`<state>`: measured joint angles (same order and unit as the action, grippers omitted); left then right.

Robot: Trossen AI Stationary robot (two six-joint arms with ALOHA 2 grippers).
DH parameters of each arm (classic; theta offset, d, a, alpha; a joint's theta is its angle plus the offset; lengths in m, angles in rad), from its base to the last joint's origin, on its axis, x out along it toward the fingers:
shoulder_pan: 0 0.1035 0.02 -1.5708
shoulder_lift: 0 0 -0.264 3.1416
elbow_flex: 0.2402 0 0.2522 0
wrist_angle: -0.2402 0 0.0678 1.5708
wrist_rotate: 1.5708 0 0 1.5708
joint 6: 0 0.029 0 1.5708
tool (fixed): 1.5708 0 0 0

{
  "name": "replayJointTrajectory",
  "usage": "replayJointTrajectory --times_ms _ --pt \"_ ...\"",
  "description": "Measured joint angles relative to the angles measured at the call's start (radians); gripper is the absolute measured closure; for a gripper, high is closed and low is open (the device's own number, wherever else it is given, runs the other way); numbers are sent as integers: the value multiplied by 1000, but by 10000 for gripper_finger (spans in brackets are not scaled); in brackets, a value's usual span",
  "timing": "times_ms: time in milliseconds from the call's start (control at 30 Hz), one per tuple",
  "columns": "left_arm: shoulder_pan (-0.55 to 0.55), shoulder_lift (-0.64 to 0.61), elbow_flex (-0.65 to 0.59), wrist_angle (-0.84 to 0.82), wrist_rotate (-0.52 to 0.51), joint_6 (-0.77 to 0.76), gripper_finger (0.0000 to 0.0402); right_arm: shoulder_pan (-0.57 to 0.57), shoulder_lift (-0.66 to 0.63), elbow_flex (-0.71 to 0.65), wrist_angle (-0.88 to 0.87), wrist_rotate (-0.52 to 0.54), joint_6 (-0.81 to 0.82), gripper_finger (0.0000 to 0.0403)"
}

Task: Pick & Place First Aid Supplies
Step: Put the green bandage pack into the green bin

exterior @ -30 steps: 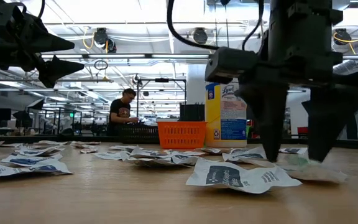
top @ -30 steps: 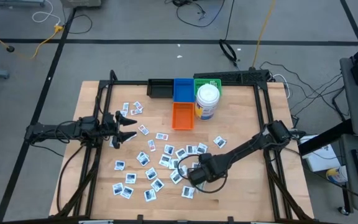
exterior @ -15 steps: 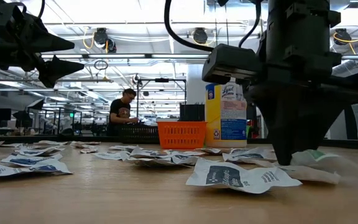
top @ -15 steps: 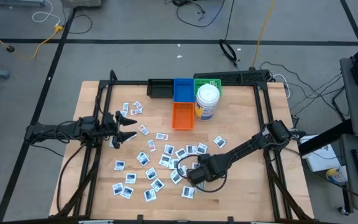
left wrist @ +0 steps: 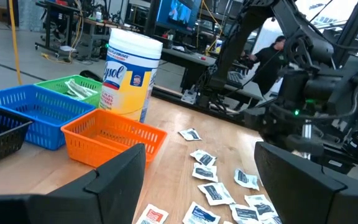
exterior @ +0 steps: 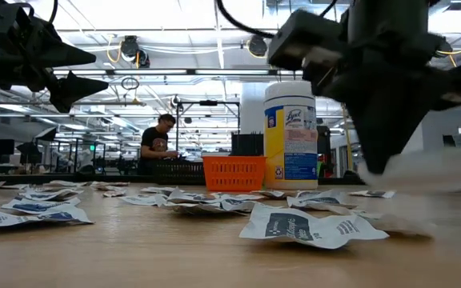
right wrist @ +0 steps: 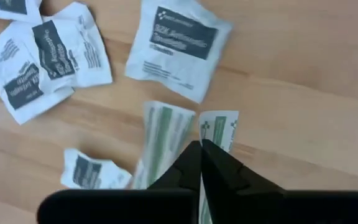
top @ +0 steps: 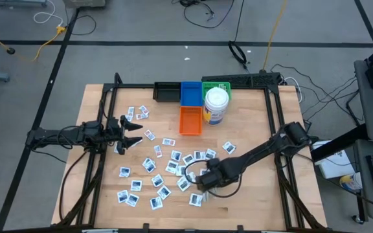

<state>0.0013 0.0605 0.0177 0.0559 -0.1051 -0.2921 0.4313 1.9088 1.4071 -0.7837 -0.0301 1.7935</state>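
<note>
Many small white first aid packets [top: 149, 165] lie flat and scattered over the wooden table [top: 251, 200]. My right gripper [top: 203, 183] hangs point-down over the near right part of the scatter, shut on a pale green-printed wrapped strip [right wrist: 219, 129], which shows as a blurred white shape [exterior: 426, 172] above the tabletop. A second strip [right wrist: 165, 138] lies just beside the fingers; whether it is held too, I cannot tell. My left gripper [top: 140, 133] waits open and level at the table's left, above the packets. My right gripper pinches the wrapped strip [right wrist: 211, 144] between its two fingers, which come from above, pointing steeply down. The strip runs along the fingers, and its free end sticks out past their tips. It is lifted clear of the table.
At the far middle stand a black basket [top: 166, 92], a blue basket [top: 190, 92], a green basket [top: 216, 85] and an orange basket [top: 190, 120], with a tall wipes canister [top: 216, 105] beside them. A person [exterior: 157, 144] sits in the room beyond.
My right gripper has shut its open fingers on the strip at the tabletop, then risen with a slight roll. The strip has come up off the table with it. The packets around it stay where they were.
</note>
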Motion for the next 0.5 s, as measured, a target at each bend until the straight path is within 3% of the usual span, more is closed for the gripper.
replayJointTrajectory --times_ms 500 --pt "0 0 0 0 0 0 96 0 -245 0 -367 12 -239 402"
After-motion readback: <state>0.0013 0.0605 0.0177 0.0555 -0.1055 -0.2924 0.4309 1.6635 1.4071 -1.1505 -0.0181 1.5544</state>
